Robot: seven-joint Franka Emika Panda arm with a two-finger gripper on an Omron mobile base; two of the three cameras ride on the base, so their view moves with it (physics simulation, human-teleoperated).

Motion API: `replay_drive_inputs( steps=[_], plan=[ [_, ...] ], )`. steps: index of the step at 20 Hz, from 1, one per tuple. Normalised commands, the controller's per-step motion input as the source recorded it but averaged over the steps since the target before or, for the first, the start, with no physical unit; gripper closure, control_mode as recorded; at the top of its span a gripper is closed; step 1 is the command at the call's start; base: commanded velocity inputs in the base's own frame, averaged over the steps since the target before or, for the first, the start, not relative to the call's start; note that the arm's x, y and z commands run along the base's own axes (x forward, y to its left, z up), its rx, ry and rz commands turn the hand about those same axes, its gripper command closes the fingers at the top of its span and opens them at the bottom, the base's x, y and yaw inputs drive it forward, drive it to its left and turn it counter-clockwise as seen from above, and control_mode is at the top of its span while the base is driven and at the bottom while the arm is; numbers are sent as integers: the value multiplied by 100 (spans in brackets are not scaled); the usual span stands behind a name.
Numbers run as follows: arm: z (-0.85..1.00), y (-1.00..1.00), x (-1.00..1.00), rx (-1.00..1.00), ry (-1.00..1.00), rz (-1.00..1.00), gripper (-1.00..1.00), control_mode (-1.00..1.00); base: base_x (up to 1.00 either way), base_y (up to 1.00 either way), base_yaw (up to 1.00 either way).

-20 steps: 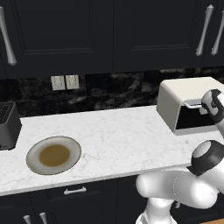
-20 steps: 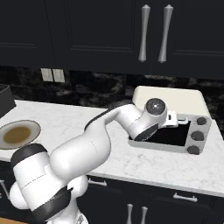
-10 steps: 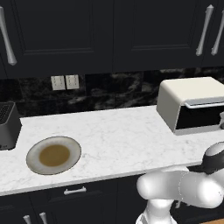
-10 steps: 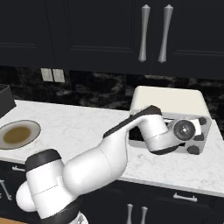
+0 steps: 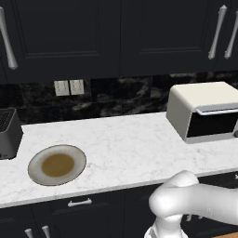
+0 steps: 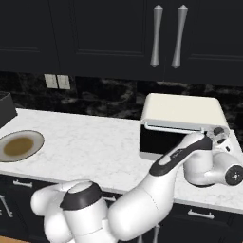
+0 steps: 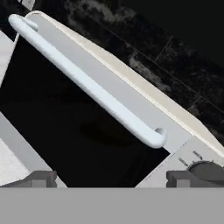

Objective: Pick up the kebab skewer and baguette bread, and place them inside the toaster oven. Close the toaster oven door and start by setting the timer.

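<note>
We are holding our gripper just in front of the toaster oven, and its two dark fingertips are standing wide apart at the bottom of the hand view. They are gripping nothing, and we cannot tell if they are touching the oven front. One tip is sitting before the lower edge of the toaster oven door, the other before a dark round knob on the light panel beside the door.

The door is looking closed in all views: the dark glass is standing flush in its light frame, and the pale handle bar is running along its upper part. Behind the glass it is too dark to see what is inside. Above the handle, the cream top of the oven is meeting the black marbled backsplash.

In the right base view, the white arm is reaching across the oven's front to its right side.

Well to the left of the oven, on the white marble counter, a round plate with a brown centre is lying. Further left of the oven, beyond the plate, a dark grey toaster is standing at the counter's end. Behind the oven, dark cabinets are hanging on the wall.
</note>
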Motion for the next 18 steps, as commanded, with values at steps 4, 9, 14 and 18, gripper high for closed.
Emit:
replay_drive_inputs(
  steps=[4,9,14,18],
  plan=[
    [-5,-50,0,-25,-15,22,-100,-100,0,0,0],
    [-18,-11,33,-25,-8,2,-100,-100,0,0,0],
    [-39,0,48,-20,-9,0,-100,-100,0,0,0],
    [-40,0,33,-12,-10,0,-100,-100,0,0,0]
  ],
)
